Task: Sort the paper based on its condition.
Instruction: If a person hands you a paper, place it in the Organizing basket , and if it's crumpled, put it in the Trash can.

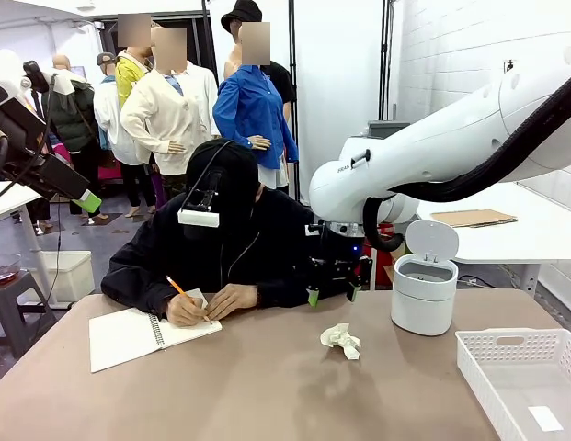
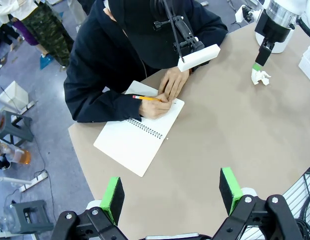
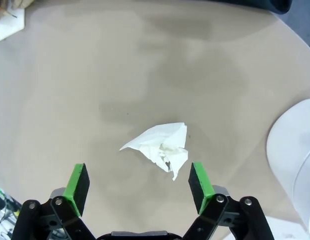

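Observation:
The paper is a small crumpled white wad lying on the tan table, right of centre. My right gripper hovers just above and behind it, open. In the right wrist view the paper lies ahead of the spread green pads of that gripper, with nothing between them. My left gripper is open and empty, held high over the table's left side; in the front view its green fingertip shows at the upper left. From there the paper sits far off under the right gripper.
A person at the far side writes with a pencil in a white spiral notebook. A small white bin with its lid up stands right of the paper. A white perforated basket sits at the front right, a flat slip inside.

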You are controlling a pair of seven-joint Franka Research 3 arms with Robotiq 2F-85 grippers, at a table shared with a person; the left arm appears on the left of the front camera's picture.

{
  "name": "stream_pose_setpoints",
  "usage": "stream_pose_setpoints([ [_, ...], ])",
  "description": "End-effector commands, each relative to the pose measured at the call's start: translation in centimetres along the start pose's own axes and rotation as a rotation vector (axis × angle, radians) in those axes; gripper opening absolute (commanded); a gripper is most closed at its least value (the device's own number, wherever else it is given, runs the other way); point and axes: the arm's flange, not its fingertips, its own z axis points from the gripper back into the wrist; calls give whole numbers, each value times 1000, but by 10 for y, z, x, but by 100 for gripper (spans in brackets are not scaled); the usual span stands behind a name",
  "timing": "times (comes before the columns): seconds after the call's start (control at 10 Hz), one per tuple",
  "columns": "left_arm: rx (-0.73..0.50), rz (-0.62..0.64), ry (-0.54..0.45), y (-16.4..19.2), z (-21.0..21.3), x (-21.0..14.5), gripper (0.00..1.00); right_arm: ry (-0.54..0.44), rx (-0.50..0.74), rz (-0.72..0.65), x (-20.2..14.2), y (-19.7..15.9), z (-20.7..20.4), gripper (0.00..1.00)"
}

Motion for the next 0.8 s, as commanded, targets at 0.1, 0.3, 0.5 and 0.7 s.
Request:
stream_pose_setpoints([
  [0.1,1,0,0,0,0,0,100,8,-3,-2,-1,-4,-2,100],
  [0.3,1,0,0,0,0,0,100,2,0,-2,0,-1,0,100],
  [0.5,1,0,0,0,0,0,100,44,4,-81,10,-11,-23,100],
  [0.7,1,0,0,0,0,0,100,95,1,-95,13,-14,-43,100],
])
